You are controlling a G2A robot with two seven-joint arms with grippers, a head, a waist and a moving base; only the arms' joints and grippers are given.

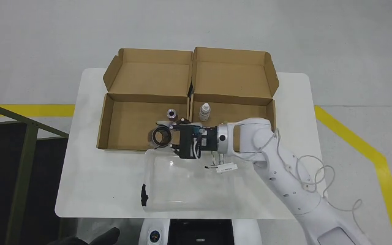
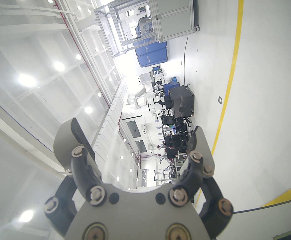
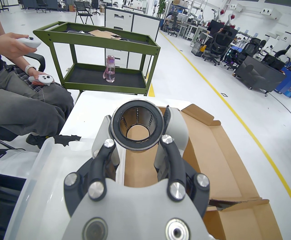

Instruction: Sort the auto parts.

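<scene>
Right jaws around hollow steel sleeve

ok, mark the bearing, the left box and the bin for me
bearing [image 3: 117,127], right wrist view, black front rim.
left box [image 1: 125,125], top view, bare part of floor.
bin [image 1: 177,187], top view, clear floor.

This is a large robotics lab in a factory-style hall. The glossy white floor is marked with yellow lines, and the high white ceiling has rows of round lights. There are aluminium-framed enclosures and blue machine cabinets. Desks with black office chairs line one side. A green metal cart stands near the white work table, which bears open cardboard boxes.
</scene>
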